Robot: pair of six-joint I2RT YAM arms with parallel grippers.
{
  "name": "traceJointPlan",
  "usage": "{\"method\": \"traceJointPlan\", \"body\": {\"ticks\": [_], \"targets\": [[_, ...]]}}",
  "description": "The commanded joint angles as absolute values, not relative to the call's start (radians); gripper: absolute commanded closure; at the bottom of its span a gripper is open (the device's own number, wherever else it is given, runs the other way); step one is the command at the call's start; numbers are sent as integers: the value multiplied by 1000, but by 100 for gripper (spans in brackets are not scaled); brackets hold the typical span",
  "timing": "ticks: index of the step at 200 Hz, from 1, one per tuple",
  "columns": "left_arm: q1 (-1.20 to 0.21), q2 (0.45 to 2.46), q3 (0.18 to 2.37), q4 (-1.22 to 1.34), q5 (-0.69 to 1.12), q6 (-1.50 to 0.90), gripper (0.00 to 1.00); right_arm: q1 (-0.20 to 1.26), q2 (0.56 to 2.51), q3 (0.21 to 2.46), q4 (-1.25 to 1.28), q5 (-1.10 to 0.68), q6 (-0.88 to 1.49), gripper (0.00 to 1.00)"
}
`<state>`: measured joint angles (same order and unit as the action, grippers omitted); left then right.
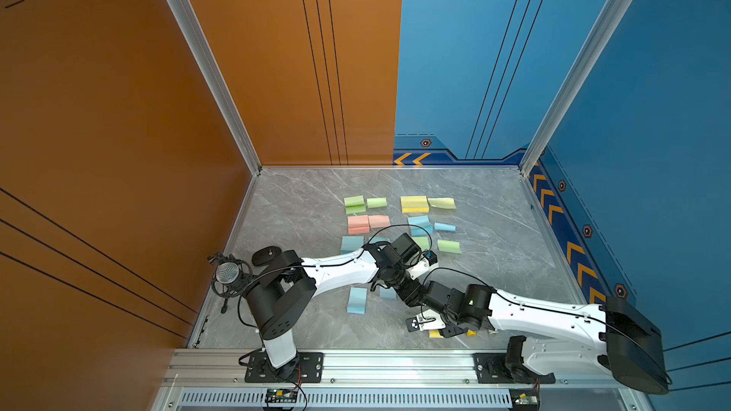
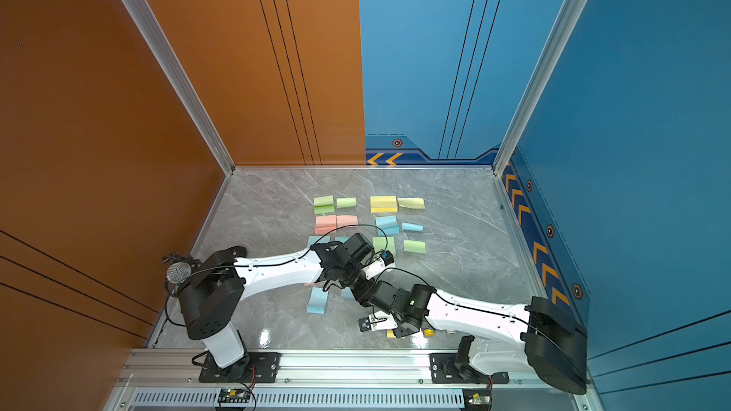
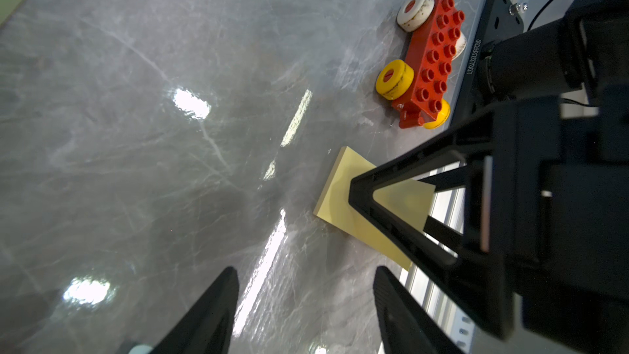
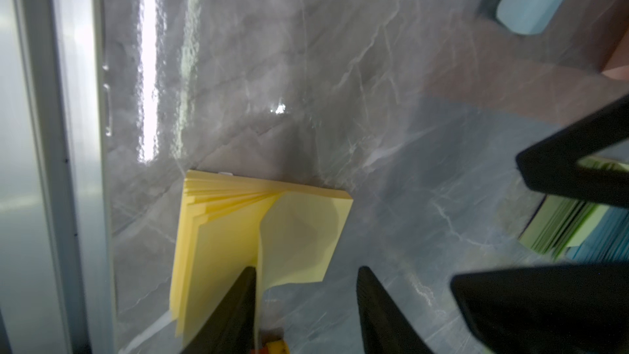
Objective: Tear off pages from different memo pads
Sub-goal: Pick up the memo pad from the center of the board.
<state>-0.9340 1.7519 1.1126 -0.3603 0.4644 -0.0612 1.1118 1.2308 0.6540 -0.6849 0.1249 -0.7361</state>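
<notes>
- The yellow memo pad point(image 4: 218, 240) is seen lying flat on the desk point(image 1: 300, 207), close to the front rail and in front of the right arm's base.
- The right end effector point(image 4: 308, 268) is held directly over this pad with its fingers point(image 4: 238, 304) spread. The top page point(image 4: 299, 233) is raised and curled up between them. It rests against one finger with a clear gap to the other, so nothing is pinched yet.
- The coming move is judged to turn on this relation: the page's free edge stands just ahead of the right fingertips and between them, so closing should be enough to catch it.
- The right arm is much the nearer. The left end effector point(image 3: 306, 269) is spread and empty, and is held near the pad on the side toward the desk's middle, pointing at it.
- The pad is close to square, so no marked long axis can be given. Its loose sheet edges are fanned on the side facing the rail.
- The lifted page's free edge points up toward the end effector. It appears to be bonded along the far side, though the glue line cannot be made out.
- The other memo pads point(image 1: 413, 204) are laid in rows toward the far middle, well apart, several with a torn page point(image 1: 442, 203) beside them.
- A toy brick car point(image 3: 432, 59) stands near the yellow pad, not touching it.
</notes>
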Motion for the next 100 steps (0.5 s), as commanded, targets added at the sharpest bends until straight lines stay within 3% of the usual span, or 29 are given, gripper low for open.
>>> {"method": "traceJointPlan", "body": {"ticks": [1, 32, 57, 100], "targets": [[-926, 1732, 1101, -371, 459, -61, 34, 1114, 1238, 676, -707, 61, -733, 62], [-925, 1725, 1097, -371, 452, -58, 34, 1110, 1218, 694, -745, 66, -771, 100], [-922, 1701, 1098, -370, 441, -80, 35, 1078, 1165, 735, -804, 52, -792, 100], [-926, 1565, 1075, -362, 336, -107, 23, 939, 999, 813, -827, 5, -761, 100]]}}
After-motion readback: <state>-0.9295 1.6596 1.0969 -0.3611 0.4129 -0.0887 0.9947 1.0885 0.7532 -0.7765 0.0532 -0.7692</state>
